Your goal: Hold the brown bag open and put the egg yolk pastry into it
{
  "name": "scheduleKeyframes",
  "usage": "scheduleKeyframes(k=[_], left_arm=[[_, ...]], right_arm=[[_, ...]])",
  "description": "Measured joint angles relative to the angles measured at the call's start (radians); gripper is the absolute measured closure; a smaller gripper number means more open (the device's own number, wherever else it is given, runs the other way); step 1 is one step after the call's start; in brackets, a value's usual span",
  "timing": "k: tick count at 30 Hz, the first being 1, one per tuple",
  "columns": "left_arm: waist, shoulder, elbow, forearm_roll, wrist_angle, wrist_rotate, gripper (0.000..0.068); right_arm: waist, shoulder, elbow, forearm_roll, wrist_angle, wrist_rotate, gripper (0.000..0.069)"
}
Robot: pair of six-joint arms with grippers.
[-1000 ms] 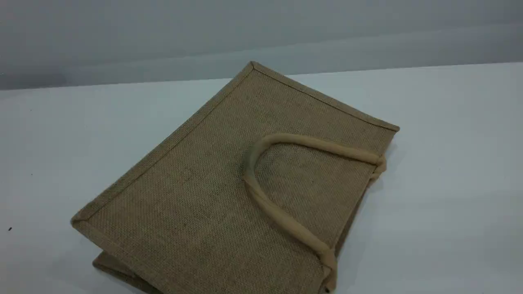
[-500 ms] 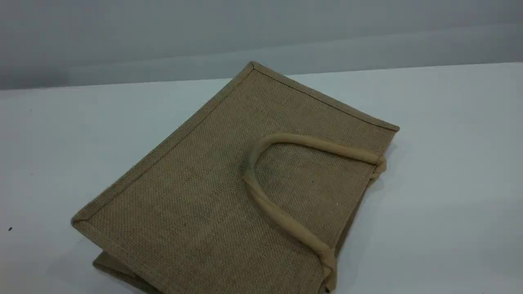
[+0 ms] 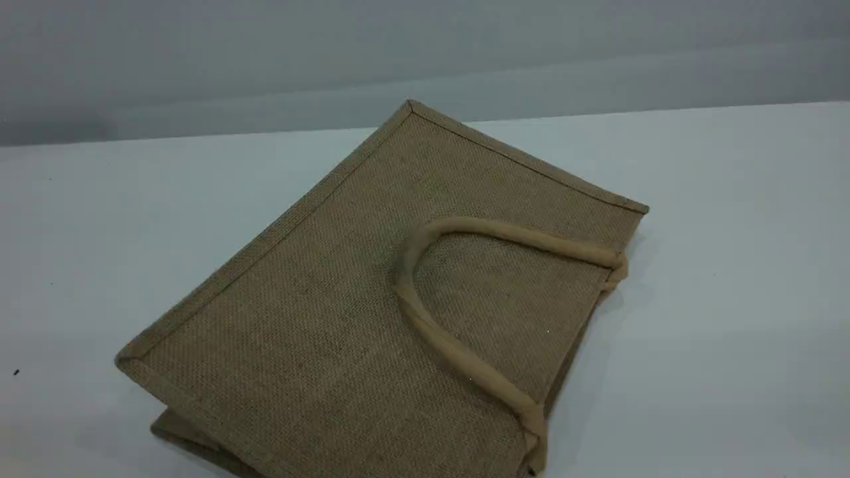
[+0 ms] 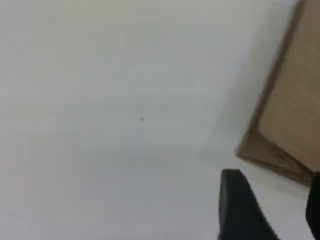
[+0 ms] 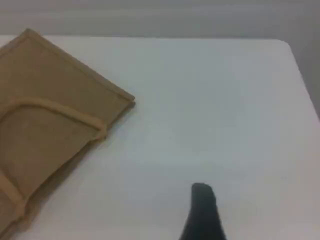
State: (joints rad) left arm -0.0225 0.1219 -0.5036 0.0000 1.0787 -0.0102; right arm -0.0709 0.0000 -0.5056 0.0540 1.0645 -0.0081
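The brown bag (image 3: 319, 312) lies flat on the white table (image 3: 717, 279), its mouth toward the lower right and shut. One beige loop handle (image 3: 451, 352) rests folded back on its top face. In the left wrist view a corner of the bag (image 4: 295, 100) shows at the right, and my left gripper (image 4: 277, 210) hangs open over bare table beside it, nothing between its fingers. The right wrist view has the bag (image 5: 45, 110) at the left; one fingertip (image 5: 202, 205) of my right gripper shows over bare table, holding nothing. The egg yolk pastry is out of view. Neither arm appears in the scene view.
A grey wall (image 3: 425, 60) runs behind the table's far edge. The right wrist view shows the table's far right corner (image 5: 285, 44). White tabletop surrounds the bag on the left and right.
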Motion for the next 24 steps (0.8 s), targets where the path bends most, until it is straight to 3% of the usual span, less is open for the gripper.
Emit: scheduleKeyframes(k=[11,17,24], left_arm=[[0.009,-0.124,0.0,0.0,0.001,0.0,0.0372],[-0.048,-0.122,0.0,0.0,0.001,0.0,0.0372],[-0.049,-0.122,0.0,0.0,0.001,0.0,0.0372]], right_arm=[[0.002,0.0,0.0,0.0,0.0,0.0,0.0234],[0.022,0.0,0.0,0.003,0.0,0.0,0.0234],[0.022,0.0,0.0,0.003,0.0,0.0,0.0234]])
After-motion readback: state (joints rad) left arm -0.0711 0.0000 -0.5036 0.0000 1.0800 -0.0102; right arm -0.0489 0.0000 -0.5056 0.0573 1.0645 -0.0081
